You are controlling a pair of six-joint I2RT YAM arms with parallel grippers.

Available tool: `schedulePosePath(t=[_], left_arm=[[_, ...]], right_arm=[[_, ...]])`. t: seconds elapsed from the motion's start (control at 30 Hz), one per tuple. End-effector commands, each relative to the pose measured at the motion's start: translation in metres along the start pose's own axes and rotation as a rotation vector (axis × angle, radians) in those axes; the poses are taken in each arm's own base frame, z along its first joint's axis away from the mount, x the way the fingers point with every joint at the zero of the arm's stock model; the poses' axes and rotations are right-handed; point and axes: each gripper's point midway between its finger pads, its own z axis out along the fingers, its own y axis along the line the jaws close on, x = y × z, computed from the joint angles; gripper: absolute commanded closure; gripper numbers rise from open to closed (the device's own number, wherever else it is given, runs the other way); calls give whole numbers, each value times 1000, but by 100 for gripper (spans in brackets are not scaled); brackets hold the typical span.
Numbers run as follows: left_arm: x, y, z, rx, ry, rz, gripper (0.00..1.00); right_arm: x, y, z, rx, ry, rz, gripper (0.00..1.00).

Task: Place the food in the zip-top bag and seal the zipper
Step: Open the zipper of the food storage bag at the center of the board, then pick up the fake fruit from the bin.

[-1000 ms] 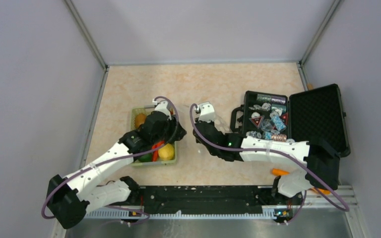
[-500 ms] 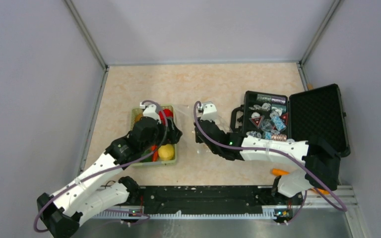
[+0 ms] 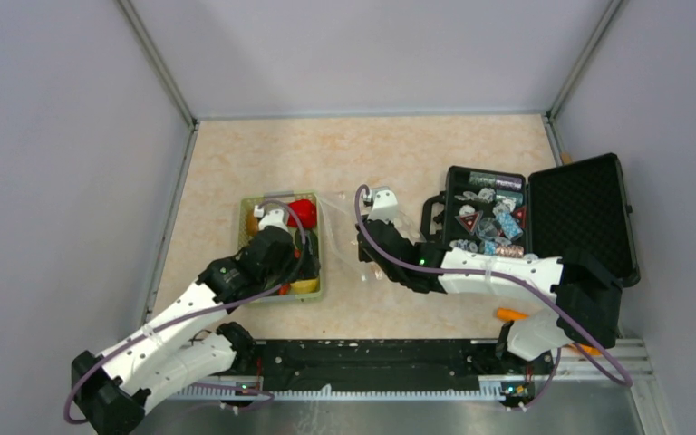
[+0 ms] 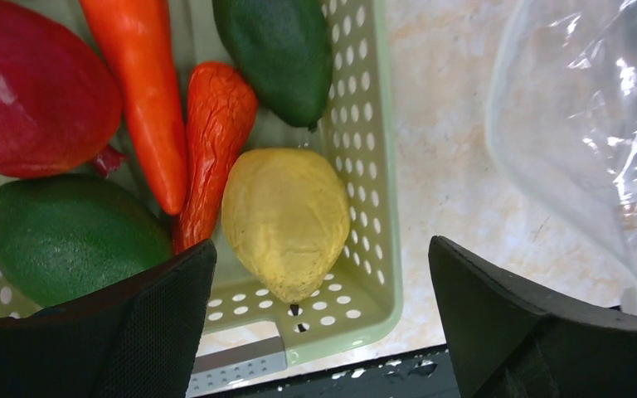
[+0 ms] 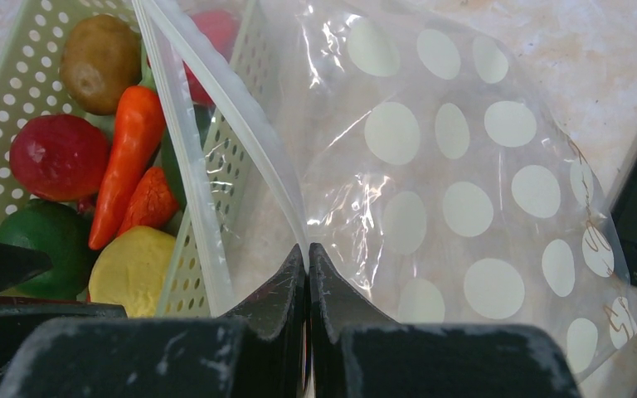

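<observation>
Over the basket [image 4: 373, 166]: left gripper [image 4: 321, 249], jaws spread wide, holding nothing.
Food [image 4: 286, 220]: all lying in the basket; yellow, green and red pieces, orange chili peppers.
Right gripper [image 5: 307, 257]: clamped on the bag [image 5: 464, 207] at its zipper [image 5: 240, 133].
Bag: just right of the basket, mouth gaping toward it.

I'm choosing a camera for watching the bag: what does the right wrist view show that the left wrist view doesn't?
Only right wrist: the zipper along the bag, a brown potato, and the right gripper shut on the bag's edge. Both: the left gripper over the basket, yellow lemon, chili pepper, clear bag.
</observation>
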Motion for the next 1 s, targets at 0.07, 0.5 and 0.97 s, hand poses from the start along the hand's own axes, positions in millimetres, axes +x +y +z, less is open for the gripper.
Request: schedulePosePath(t=[0.07,0.5,0.97], left_arm=[[18,17,2,-71,63,-7,5],[27,15,29,-87,101,23,18],[34,15,37,-113,158,48,32]], right_arm=[[-16,2,-2,-11,-42,34,100],[-19,5,-6,-33,-42,47,100],[-27,7,-12,-44,-53,54,100]])
